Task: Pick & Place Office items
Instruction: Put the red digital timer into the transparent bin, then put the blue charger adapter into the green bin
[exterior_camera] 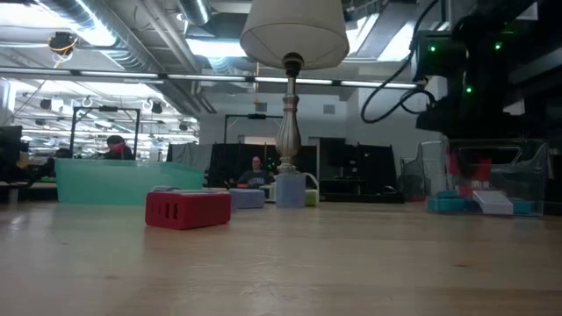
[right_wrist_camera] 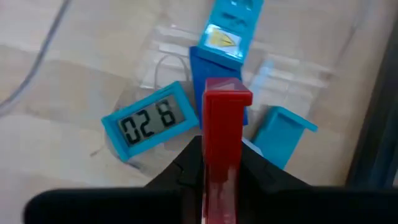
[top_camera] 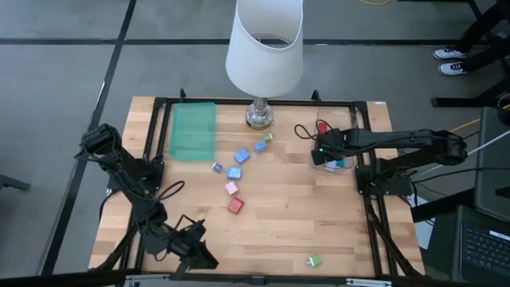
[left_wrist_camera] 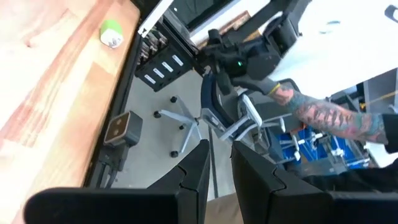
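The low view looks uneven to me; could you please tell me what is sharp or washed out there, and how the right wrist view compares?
Low view: the red block up front is fairly sharp, the ceiling lights glare white, and the clear bin sits under a dark arm. Right wrist view: the red piece in the right tool is soft-edged, while the blue clock reads clearly.

The only readable marking is "02 6" on the small blue digital clock's (right_wrist_camera: pixel 151 122) display.
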Available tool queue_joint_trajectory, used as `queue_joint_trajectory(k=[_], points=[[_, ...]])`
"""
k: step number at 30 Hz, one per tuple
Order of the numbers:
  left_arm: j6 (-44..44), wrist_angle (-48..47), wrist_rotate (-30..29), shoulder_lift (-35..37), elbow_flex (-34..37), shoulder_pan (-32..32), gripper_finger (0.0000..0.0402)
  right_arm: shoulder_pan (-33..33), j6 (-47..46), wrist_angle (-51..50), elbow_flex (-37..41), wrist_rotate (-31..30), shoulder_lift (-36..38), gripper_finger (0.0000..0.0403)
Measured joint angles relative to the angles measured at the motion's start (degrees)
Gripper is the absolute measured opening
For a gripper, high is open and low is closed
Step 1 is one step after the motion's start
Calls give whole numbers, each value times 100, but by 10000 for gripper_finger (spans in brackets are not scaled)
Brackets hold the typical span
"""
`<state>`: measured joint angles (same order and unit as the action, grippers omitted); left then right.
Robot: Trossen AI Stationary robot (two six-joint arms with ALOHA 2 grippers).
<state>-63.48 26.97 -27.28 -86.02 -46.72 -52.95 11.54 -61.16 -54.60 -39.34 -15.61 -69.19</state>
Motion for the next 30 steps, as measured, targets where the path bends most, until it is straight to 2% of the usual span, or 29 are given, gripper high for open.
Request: queue_joint_trajectory(k=[7, 12, 20, 24, 27, 30], points=[[-27, -53, -41, 0, 0, 297, 61, 14, 791, -535, -648, 9, 0, 190], [4, -366, -169, 0, 0, 521, 61, 12, 1217, -650, -989, -238, 0, 242], [-516, -732, 71, -20, 0, 668, 61, 26, 1638, -513, -1044, -186, -9, 249], [-35, -991, -29, -41, 0, 783, 61, 75, 2043, -221, -1044, -566, -13, 238], [283, -1000, -112, -48, 0, 938, 61, 128, 2024, 47, -1045, -269, -13, 226], [58, -966, -114, -48, 0, 1096, 61, 104, 1982, 423, -1047, 156, -13, 214]])
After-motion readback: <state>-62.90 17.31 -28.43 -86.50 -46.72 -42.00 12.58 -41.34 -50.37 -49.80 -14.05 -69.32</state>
